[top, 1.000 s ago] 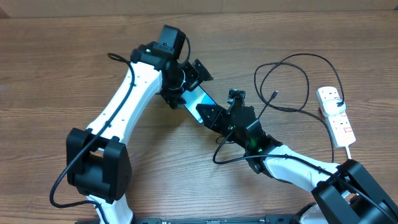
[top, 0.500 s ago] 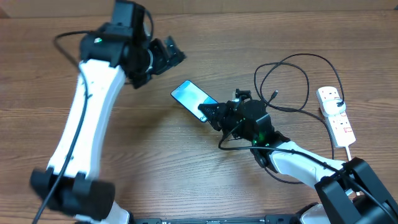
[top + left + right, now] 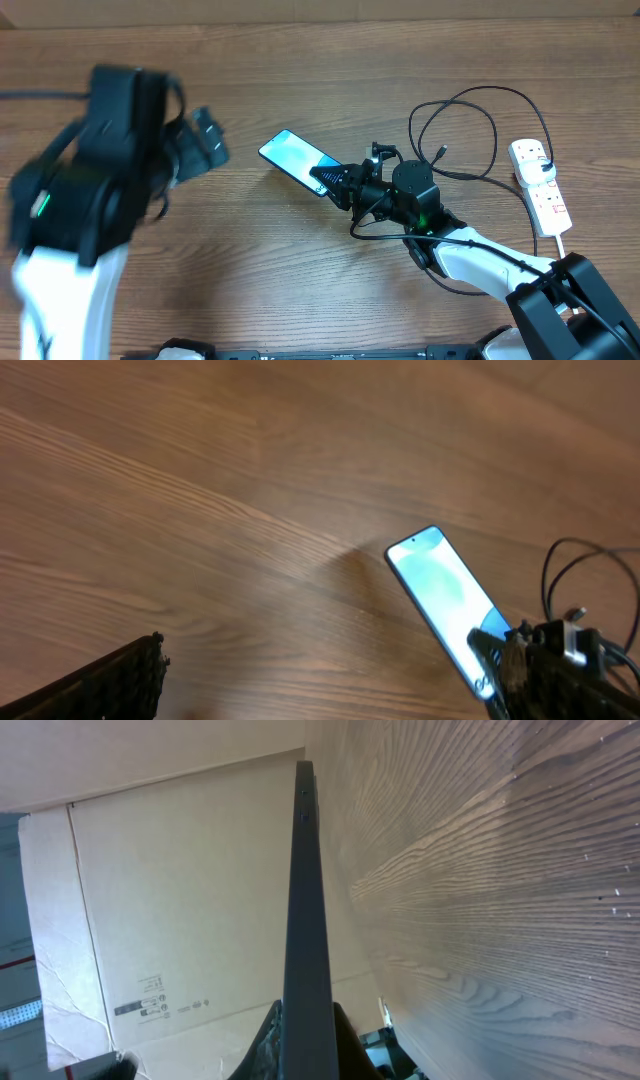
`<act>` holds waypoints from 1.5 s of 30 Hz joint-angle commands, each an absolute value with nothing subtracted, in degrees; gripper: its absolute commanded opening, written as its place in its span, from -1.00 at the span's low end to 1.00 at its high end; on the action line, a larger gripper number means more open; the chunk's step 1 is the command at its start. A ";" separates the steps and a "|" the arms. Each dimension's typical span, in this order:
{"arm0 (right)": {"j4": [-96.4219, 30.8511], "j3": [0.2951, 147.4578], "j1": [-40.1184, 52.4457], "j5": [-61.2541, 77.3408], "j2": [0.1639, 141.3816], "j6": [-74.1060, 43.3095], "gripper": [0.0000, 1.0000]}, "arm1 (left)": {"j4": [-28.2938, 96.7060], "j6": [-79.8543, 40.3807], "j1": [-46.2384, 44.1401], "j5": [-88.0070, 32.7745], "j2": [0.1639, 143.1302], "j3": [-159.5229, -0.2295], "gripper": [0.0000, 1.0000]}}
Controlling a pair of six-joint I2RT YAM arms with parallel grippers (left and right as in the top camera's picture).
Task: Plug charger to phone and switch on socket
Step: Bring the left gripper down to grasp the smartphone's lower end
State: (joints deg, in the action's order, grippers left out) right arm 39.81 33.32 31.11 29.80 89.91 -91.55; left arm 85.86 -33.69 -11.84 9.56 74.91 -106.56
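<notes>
The right gripper (image 3: 337, 183) is clamped on the lower end of the slim smartphone (image 3: 292, 156) with a light-blue screen, which reaches toward 10 o'clock from it, near the centre of the wooden table (image 3: 300, 290). The looped thin black cable (image 3: 496, 140) lies at the gripper's 2 o'clock and the white power strip (image 3: 541, 190) at its 3 o'clock. The left gripper (image 3: 205, 145) is blurred, but it is open and empty.

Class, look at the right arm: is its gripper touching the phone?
Touching. The right wrist view shows the phone edge-on, pinched between the fingers of the right gripper. In the overhead view, that gripper covers the phone's lower-right end.
</notes>
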 commanded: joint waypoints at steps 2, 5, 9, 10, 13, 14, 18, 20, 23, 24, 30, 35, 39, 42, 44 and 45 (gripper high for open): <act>41.06 33.87 31.00 30.55 89.49 -91.94 -0.92 | 87.72 -36.25 -11.57 14.13 65.25 -105.67 1.00; 40.69 33.87 31.00 30.57 89.49 -91.94 -0.92 | 88.71 -40.16 -11.57 14.11 58.81 -101.73 1.00; 39.55 33.87 31.00 30.57 89.49 -91.92 -0.92 | 88.27 -47.55 -11.57 14.13 48.93 -91.72 1.00; 39.55 33.87 31.00 30.61 89.49 -91.92 -0.92 | 87.96 -49.34 -11.57 14.13 46.65 -88.73 1.00; 39.55 33.87 31.00 31.03 89.49 -91.92 -0.92 | 85.19 -56.53 -11.60 13.19 40.01 -78.46 1.00; 39.57 33.87 31.00 31.22 89.49 -91.94 -0.92 | 83.70 -58.57 -11.60 12.21 38.30 -75.20 1.00; 39.57 33.87 31.00 31.86 89.49 -91.94 -0.92 | 72.86 -64.40 -11.60 3.03 33.91 -61.69 1.00; 39.57 33.87 31.00 31.81 89.49 -91.94 -0.92 | 67.61 -65.89 -11.60 -1.67 33.91 -56.97 1.00; 39.57 33.87 31.00 31.62 89.49 -91.94 -0.93 | 56.82 -70.24 -11.60 -11.38 34.52 -48.69 0.99; 39.57 33.87 31.00 31.64 89.49 -91.92 -0.92 | 53.04 -72.31 -11.60 -14.24 34.79 -46.13 0.99; 39.57 33.87 31.00 31.70 89.49 -91.72 -0.92 | 31.57 -84.27 -11.57 -22.85 37.10 -33.91 0.99; 39.66 33.87 31.00 34.33 89.49 -93.30 -0.92 | 20.43 -91.90 -11.57 -28.18 42.06 -28.25 0.99; 40.73 33.87 31.09 35.86 89.49 -94.76 -0.92 | 12.71 -92.47 -11.51 -33.45 49.15 -26.92 0.97; 40.77 33.87 31.09 37.45 89.49 -94.80 -0.92 | 5.15 -92.18 -11.51 -35.73 55.42 -26.92 0.92; 40.86 33.87 31.09 38.72 89.49 -94.80 -0.92 | 0.49 -92.16 -11.46 -36.71 59.13 -26.92 0.86; 40.93 33.87 31.09 39.24 89.49 -94.78 -0.92 | -1.61 -92.18 -11.46 -37.23 61.17 -26.92 0.82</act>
State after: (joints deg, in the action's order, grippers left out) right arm 39.44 33.32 31.14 35.92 89.91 -94.48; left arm 2.61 -91.18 -11.84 -32.64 56.34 -27.33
